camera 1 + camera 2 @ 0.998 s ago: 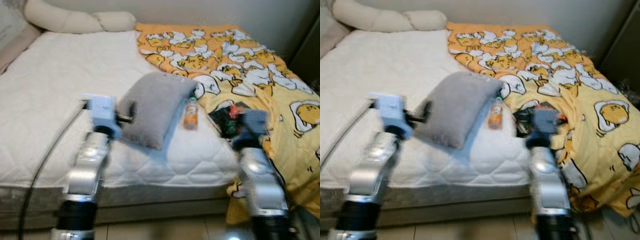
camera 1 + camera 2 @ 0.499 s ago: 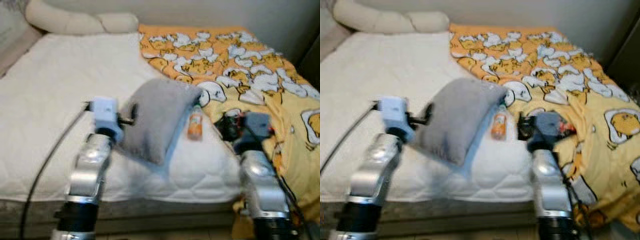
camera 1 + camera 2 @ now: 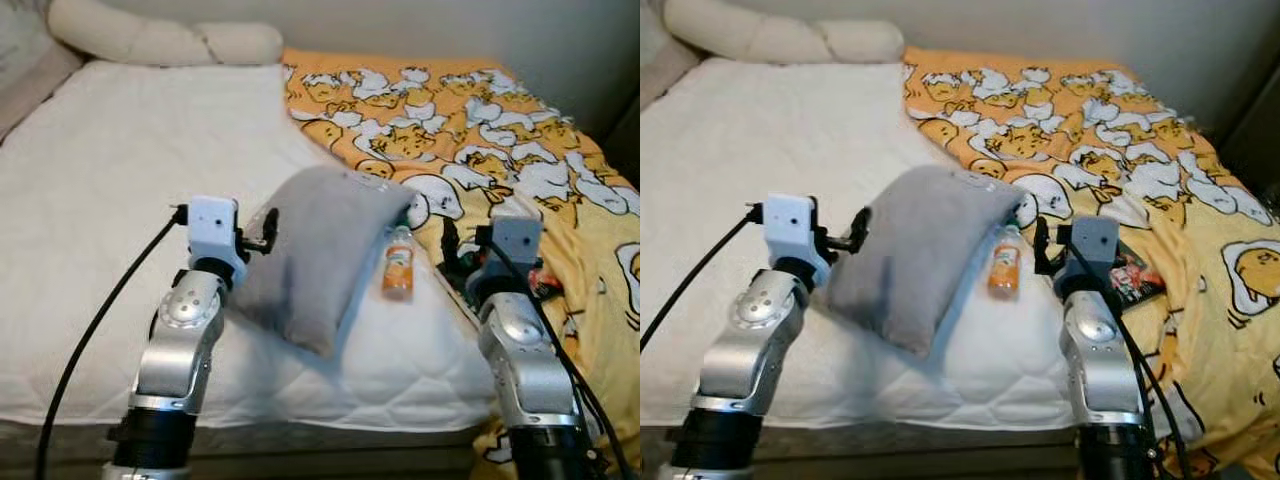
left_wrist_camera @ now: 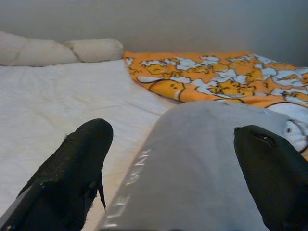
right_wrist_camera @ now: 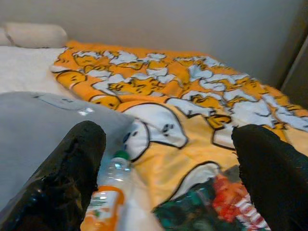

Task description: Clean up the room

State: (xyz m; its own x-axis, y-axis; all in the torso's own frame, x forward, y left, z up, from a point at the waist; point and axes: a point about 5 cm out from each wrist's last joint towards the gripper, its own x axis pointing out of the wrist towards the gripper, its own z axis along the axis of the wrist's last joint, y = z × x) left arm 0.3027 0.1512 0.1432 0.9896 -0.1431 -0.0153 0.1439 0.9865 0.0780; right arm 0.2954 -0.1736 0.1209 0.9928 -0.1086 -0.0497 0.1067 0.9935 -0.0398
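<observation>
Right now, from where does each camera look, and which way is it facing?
Left eye view: on the head, looking down at the bed; both silver arms show.
Right eye view: beside it, same scene, slightly shifted.
Left wrist view: on the left arm, looking along the open left tool over the gray pillow.
Right wrist view: on the right arm, looking along the open right tool at the orange bottle and yellow blanket.
Shared: the pillow and the blanket appear in every view.
</observation>
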